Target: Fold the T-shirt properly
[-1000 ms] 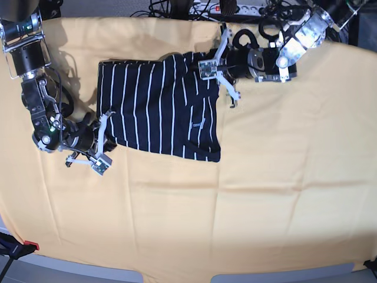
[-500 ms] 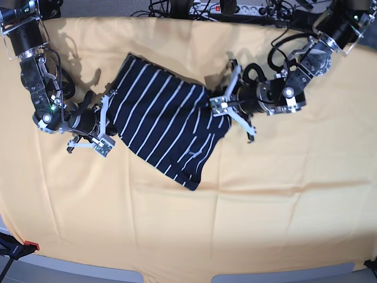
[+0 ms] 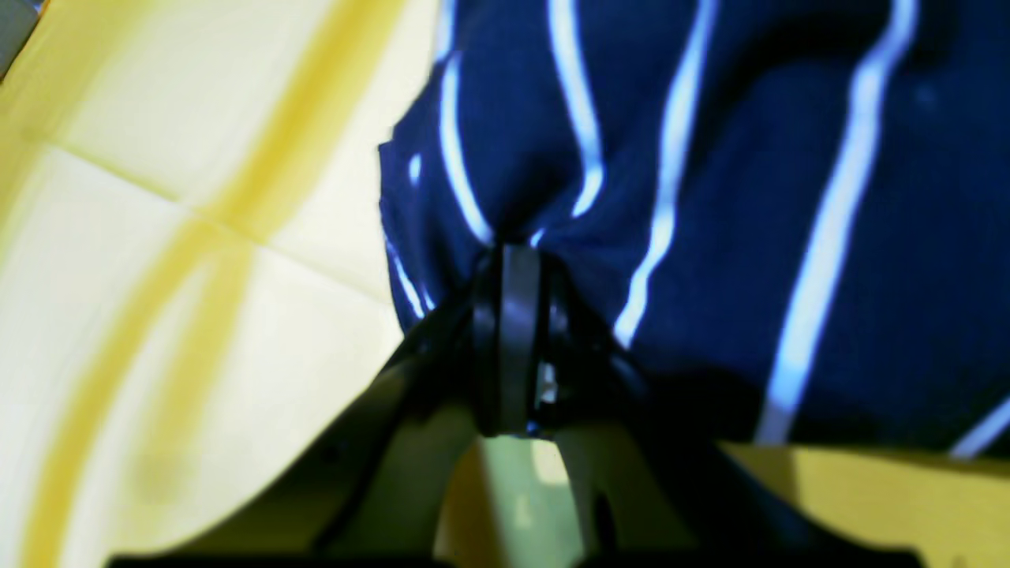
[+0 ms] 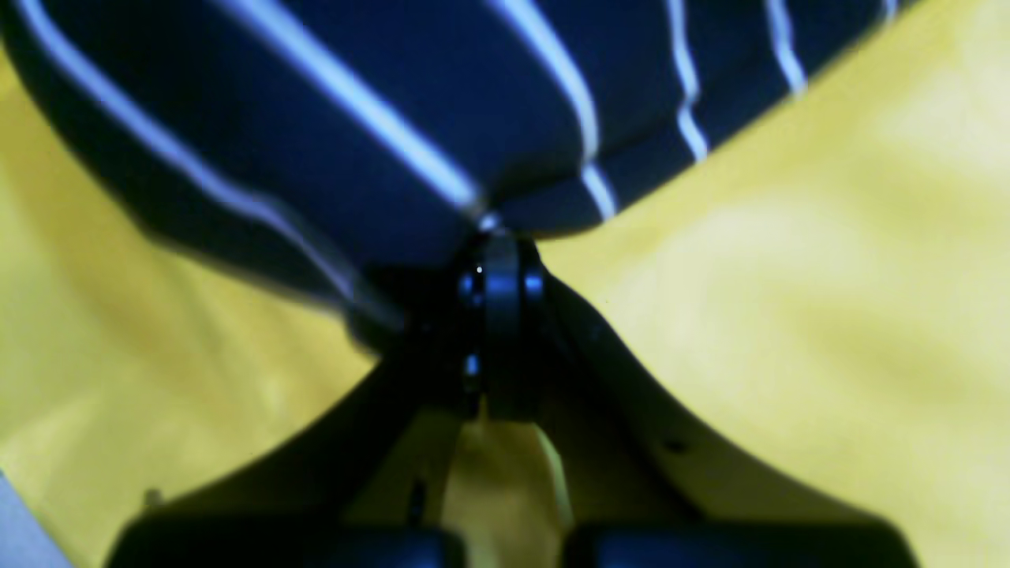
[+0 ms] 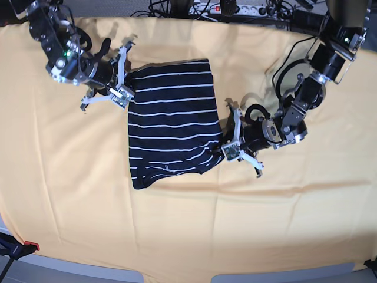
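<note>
Folded navy white-striped T-shirt [image 5: 171, 121], stripes running crosswise.

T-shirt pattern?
Dark navy T-shirt with thin white stripes; clearest in the base view.

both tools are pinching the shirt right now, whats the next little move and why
Probably lower both arms and lay the cloth flat before letting go. The left tool is shut on the T-shirt at its right edge, and the right tool is shut on the upper left corner. The fabric bunches at each pinch in the wrist views, and the lower edge looks rumpled, so a gentle outward pull as it settles should smooth it.
</note>
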Robot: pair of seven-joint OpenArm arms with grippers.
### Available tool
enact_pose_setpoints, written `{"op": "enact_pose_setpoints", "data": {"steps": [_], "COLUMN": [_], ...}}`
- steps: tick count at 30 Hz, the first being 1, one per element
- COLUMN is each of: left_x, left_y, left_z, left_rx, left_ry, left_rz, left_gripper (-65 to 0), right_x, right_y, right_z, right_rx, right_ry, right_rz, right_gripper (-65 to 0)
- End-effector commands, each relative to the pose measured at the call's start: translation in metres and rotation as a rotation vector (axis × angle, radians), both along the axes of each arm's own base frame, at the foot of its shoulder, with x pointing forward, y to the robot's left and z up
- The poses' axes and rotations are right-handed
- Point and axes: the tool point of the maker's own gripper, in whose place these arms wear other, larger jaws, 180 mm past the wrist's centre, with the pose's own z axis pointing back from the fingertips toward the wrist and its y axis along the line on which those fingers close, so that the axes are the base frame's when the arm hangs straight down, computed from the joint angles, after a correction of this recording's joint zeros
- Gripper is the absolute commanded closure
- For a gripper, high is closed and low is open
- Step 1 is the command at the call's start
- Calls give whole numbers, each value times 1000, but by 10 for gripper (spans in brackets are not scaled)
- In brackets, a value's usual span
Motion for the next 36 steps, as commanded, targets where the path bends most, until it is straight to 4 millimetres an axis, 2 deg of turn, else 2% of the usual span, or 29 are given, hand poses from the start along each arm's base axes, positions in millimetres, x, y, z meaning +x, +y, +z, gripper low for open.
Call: {"op": "enact_pose_setpoints", "data": {"steps": [1, 4, 9, 12, 15, 20, 23, 25, 28, 32, 36], "left_x": [18, 37, 67, 76, 76, 62, 50, 36, 8, -7, -26], "left_y": [17, 6, 11, 19, 25, 29, 28, 20, 3, -9, -22], "left_z": [-1, 22, 60, 76, 90, 111, 120, 125, 131, 137, 125], "left_rx": [111, 97, 138, 151, 153, 40, -11, -47, -123, -249, -330], "left_ry": [-29, -89, -206, -250, -280, -196, -112, -56, 26, 97, 182], "left_rz": [37, 28, 35, 39, 34, 67, 77, 14, -122, -141, -149], "left_gripper": [0, 0, 0, 0, 0, 0, 0, 0, 0, 0, 0], "right_x": [-1, -7, -26, -24, -13, 16, 20, 22, 24, 20, 15], "right_y": [2, -1, 7, 10, 4, -38, -60, -63, -49, -12, 17], "right_z": [5, 0, -10, -10, 1, 48, 67, 74, 78, 76, 78], "right_rx": [3, -19, -3, -1, -43, -175, -232, -232, -159, -11, 98], "right_ry": [-20, -22, 22, 20, -44, -285, -375, -401, -404, -351, -300], "right_rz": [-2, -53, -93, -157, -223, -456, -568, -591, -557, -418, -295], "right_gripper": [0, 0, 0, 0, 0, 0, 0, 0, 0, 0, 0]}}
